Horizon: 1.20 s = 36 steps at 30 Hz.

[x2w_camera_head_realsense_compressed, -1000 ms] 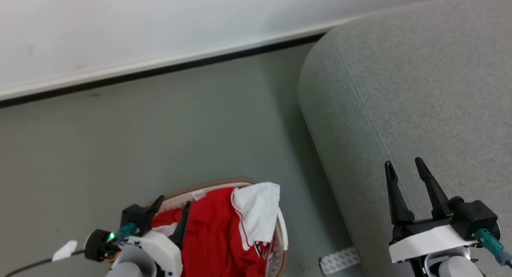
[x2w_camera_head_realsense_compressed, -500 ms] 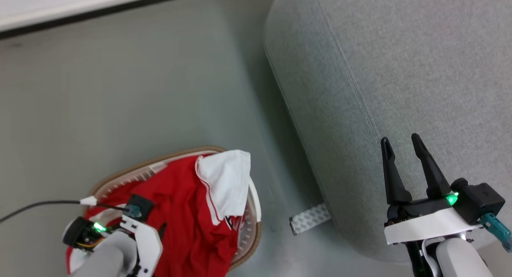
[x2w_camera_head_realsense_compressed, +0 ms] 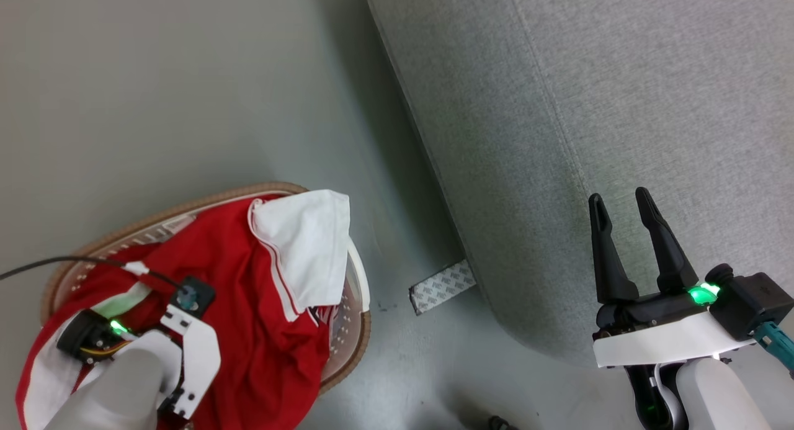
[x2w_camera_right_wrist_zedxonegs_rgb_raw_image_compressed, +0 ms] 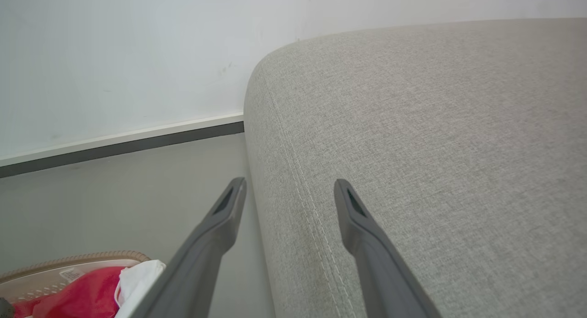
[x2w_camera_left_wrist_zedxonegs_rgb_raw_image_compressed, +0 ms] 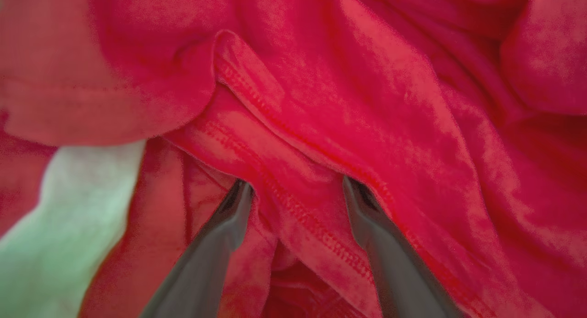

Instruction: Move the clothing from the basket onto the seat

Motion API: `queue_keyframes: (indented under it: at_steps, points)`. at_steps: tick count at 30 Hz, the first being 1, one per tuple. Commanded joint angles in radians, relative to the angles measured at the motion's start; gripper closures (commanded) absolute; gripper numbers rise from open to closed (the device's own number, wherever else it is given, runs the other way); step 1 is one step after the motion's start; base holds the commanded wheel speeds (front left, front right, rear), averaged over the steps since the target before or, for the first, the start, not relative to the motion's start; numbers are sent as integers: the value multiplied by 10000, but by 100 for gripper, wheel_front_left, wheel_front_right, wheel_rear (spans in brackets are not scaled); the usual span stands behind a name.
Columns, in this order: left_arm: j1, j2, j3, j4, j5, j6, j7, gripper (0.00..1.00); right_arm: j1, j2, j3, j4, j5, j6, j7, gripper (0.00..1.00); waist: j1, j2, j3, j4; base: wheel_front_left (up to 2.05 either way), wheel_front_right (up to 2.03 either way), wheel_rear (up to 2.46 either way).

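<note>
Head view shows the red and white clothing (x2w_camera_head_realsense_compressed: 248, 306) heaped in the basket (x2w_camera_head_realsense_compressed: 205, 197) on the floor (x2w_camera_head_realsense_compressed: 155, 76), near the grey sofa (x2w_camera_head_realsense_compressed: 620, 76). The left jaws stand apart, their tips pressed into the red folds with a hemmed ridge of cloth between them. The right jaws are spread wide and empty over the sofa's rounded edge.

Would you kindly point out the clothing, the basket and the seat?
clothing (x2w_camera_head_realsense_compressed: 236, 293), head view, red body fabric.
basket (x2w_camera_head_realsense_compressed: 186, 203), head view, tan rim.
seat (x2w_camera_head_realsense_compressed: 620, 107), head view, grey upholstery.
</note>
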Motion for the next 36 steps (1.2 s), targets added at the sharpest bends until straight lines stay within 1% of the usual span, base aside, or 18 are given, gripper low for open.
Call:
queue_keyframes:
  at_steps: [1,4,10,11,12,13,14,22,28,36]
  points:
    - [-167,73,-101,61,-46,10,163,0,-13,4,-43,-56,51,-23,-21,0,-2,0,271,-44,0,0,0]
    - [-328,33,-388,130,-201,10,460,0,46,3,-102,-152,105,-23,-21,0,-2,0,494,6,0,0,0]
    - [-575,-3,-879,156,-560,10,547,0,66,1,-83,-215,208,-23,-21,0,-2,0,715,70,0,0,0]
    - [-607,1,-928,167,-613,10,530,5,43,1,-77,-206,215,-23,-21,0,-2,0,725,75,0,0,0]
    - [-633,2,-972,173,-622,10,489,53,14,1,-72,-193,207,-23,-21,0,-2,0,729,79,0,0,0]
    - [-650,-5,-999,169,-693,10,440,82,-26,1,-59,-175,204,-24,-21,0,-2,0,727,80,0,0,0]
    - [-662,0,-1021,172,-762,10,362,100,-65,3,-43,-157,203,-23,-21,0,-2,0,718,79,0,0,0]
    - [-520,79,-1119,247,-1268,10,-235,100,-388,1,258,73,213,-23,-21,0,-2,0,250,-38,0,0,0]
    - [-151,-463,-1174,208,-1684,10,-841,100,-337,-2,31,267,-169,-23,-21,0,-2,0,-843,328,0,0,0]
    - [282,-1333,-1350,-24,-2346,10,-1896,100,-125,-6,-309,629,-767,-23,-21,0,-2,0,-2550,1232,0,0,0]
